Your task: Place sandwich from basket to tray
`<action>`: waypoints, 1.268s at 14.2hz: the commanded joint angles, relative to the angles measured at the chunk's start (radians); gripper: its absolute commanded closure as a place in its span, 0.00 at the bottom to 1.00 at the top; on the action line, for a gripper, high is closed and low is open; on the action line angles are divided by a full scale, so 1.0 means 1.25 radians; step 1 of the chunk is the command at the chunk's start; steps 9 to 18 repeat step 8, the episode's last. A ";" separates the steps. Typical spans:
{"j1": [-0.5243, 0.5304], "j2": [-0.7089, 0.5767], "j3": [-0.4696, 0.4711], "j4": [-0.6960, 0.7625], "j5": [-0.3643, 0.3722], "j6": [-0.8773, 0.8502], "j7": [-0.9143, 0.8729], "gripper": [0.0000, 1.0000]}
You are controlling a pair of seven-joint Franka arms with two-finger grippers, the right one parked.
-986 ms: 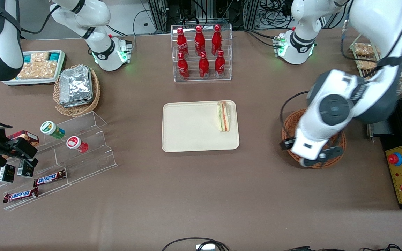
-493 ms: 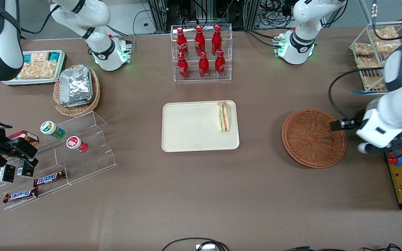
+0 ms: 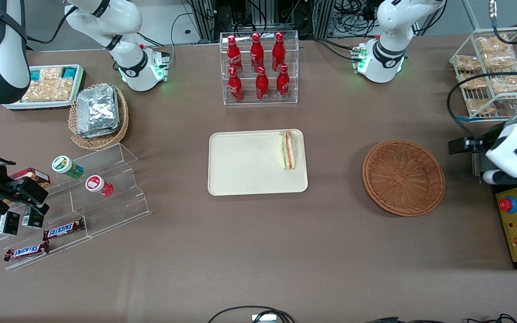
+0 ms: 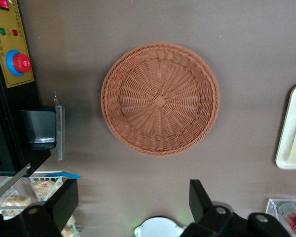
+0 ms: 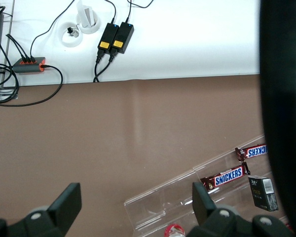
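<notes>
The small triangular wedge sandwich [image 3: 287,150], pale bread w/ orange-red and green filling stripes along its edge, lies on the flat cream-beige rectangular tray [image 3: 245,163], tight against the tray rim at the working arm's end; the rest of the tray surface is bare. The round reddish-brown woven wicker basket [image 3: 403,177] sits apart from the tray w/ a band of brown table [image 3: 258,251] between them, nothing inside it. The left arm's two-finger gripper [image 4: 133,197] hangs above the table just off the basket's rim, toward the working arm's end near the black-and-yellow control box w/ red button [image 3: 515,224], fingers [image 4: 64,200] spread apart and holding nothing. Sandwich and gripper are well apart, basket between them.
</notes>
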 commanded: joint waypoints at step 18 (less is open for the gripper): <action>-0.267 -0.134 0.290 -0.019 -0.068 -0.019 0.143 0.00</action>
